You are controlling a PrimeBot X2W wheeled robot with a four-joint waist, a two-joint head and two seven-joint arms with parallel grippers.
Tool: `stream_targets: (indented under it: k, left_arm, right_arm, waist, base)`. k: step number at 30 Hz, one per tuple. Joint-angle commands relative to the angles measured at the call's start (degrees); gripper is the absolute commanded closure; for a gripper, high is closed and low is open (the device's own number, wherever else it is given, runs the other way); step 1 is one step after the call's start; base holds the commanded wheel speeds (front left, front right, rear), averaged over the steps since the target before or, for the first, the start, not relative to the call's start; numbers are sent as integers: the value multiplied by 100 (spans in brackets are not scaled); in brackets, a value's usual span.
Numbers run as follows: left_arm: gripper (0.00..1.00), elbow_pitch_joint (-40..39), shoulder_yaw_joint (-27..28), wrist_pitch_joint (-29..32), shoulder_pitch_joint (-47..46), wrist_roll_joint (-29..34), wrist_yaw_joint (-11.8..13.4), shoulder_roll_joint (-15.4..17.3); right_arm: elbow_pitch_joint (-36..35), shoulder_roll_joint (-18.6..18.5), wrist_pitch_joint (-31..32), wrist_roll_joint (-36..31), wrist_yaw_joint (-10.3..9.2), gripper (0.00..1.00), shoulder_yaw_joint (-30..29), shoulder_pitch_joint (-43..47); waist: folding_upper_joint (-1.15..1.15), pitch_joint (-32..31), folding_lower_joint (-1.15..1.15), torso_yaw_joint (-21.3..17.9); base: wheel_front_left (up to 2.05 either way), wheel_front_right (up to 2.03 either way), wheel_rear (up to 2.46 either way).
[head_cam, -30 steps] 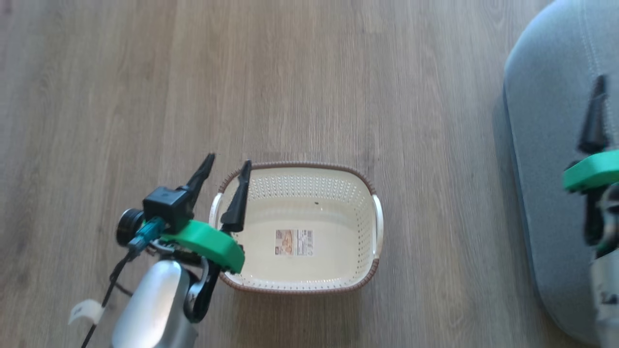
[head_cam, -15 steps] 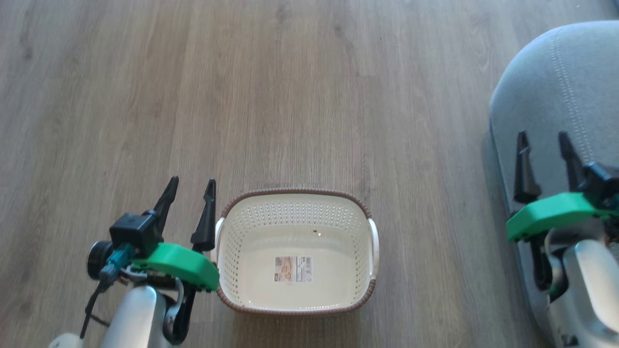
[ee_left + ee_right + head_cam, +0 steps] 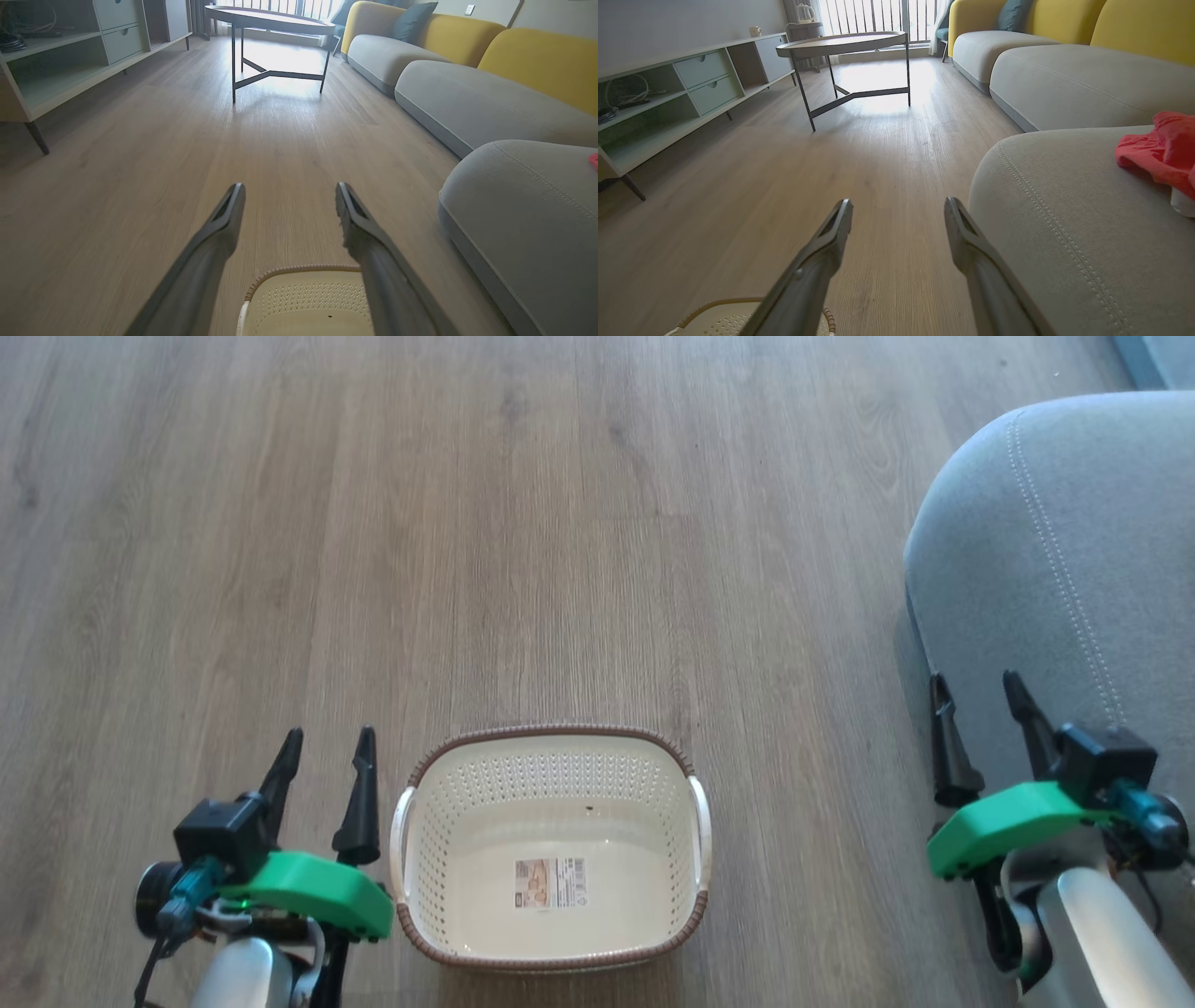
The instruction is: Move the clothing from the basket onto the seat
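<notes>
Currently, your inventory: basket [image 3: 551, 775] on floor [image 3: 560, 523]; clothing [image 3: 1162, 149] on seat [image 3: 1064, 224]; left gripper [image 3: 330, 735] and right gripper [image 3: 974, 679], fingers parted, nothing held.

Perforated plastic basket [image 3: 551, 859]; matt wood-grain floor [image 3: 467, 523]

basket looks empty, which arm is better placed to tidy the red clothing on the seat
Right, likely. The right gripper, open, hovers beside the seat, where the clothing lies ahead in its wrist view. The left gripper is across the basket, farther off.
</notes>
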Motion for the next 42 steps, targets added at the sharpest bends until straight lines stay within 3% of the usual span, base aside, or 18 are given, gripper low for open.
stream_targets:
  k: [1, 13, 42]
  left_arm:
    - [0, -233, 222, -29, -86, 55, 45, 24]
    - [0, -333, 291, -29, 155, 148, 217, 24]
    - [0, -420, 380, -29, 22, 469, 624, 24]
  right_arm:
    - [-222, -35, -29, 19, 40, 0, 130, 11]
    - [-281, 121, -29, -51, 40, 0, 27, 327]
    - [-138, 171, -29, 5, 40, 0, 421, 34]
  waist:
    - [0, -45, 1, 6]
    - [0, -280, 1, 19]
    - [0, -270, 1, 3]
  base:
    - [0, 0, 0]
    - [0, 0, 0]
    - [0, 0, 0]
